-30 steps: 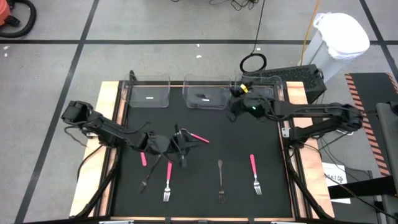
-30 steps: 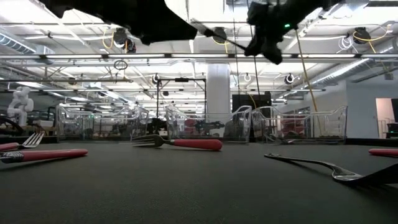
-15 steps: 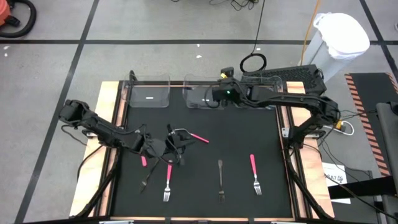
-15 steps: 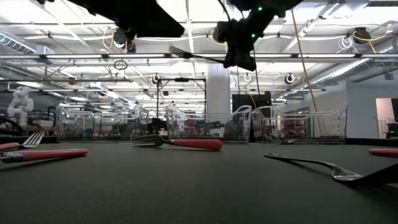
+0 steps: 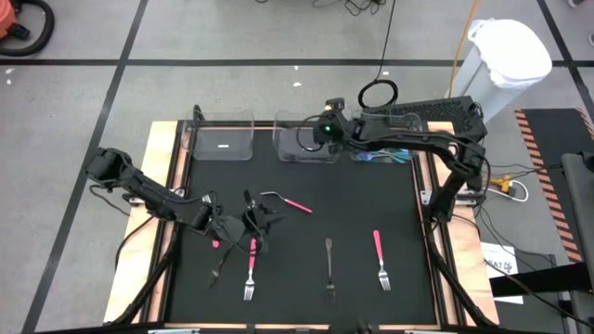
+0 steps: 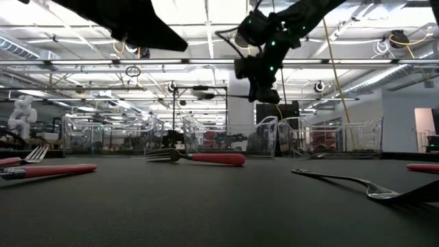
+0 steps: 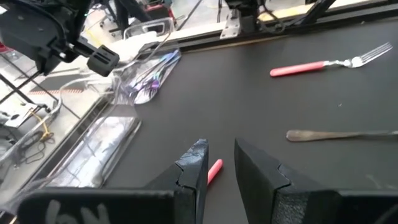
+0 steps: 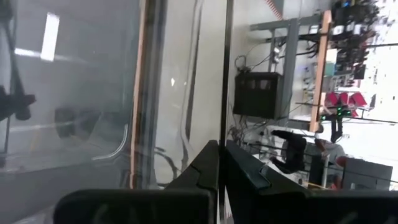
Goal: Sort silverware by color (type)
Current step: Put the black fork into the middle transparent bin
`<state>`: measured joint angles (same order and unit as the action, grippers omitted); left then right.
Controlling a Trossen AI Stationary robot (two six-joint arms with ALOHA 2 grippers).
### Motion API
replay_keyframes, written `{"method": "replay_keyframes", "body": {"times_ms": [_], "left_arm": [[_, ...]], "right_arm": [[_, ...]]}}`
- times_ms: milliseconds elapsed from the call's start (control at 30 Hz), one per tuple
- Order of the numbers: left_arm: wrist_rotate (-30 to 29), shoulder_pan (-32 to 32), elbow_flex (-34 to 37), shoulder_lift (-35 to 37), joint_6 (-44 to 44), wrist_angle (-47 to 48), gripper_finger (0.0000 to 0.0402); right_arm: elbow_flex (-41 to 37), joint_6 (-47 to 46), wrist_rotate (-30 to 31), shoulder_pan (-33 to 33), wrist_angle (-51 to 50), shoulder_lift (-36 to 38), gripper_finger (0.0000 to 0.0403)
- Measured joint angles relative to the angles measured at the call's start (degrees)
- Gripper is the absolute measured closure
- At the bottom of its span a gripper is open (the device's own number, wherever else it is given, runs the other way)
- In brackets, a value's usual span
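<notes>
Right pincer [image 5: 318,133] clenched, hovering above middle clear bin [image 5: 307,144]. Left pincer [image 7: 217,163] slightly parted, grasping nothing, over pink-handled fork [image 5: 251,272] on counter [image 5: 353,204].

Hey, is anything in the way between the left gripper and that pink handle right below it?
Nothing visible is. The pink handle shows in the gap below the left gripper's open fingertips, with only bare mat around it.

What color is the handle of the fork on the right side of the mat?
Pink handle, silver head, on the fork. The high view shows it best.
</notes>
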<state>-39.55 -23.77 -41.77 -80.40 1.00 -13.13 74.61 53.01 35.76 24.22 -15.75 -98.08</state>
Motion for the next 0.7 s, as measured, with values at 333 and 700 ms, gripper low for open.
{"method": "replay_keyframes", "body": {"times_ms": [333, 700], "left_arm": [[-0.70, 0.11, 0.96, 0.00, 0.17, -1.95, 0.0320], [-0.70, 0.11, 0.96, -0.02, 0.13, -2.01, 0.0320]], "right_arm": [[-0.04, 1.17, -0.03, 2.12, 0.48, -3.86, 0.0394], [-0.07, 0.77, 0.06, 2.44, -0.32, -4.03, 0.0394]]}}
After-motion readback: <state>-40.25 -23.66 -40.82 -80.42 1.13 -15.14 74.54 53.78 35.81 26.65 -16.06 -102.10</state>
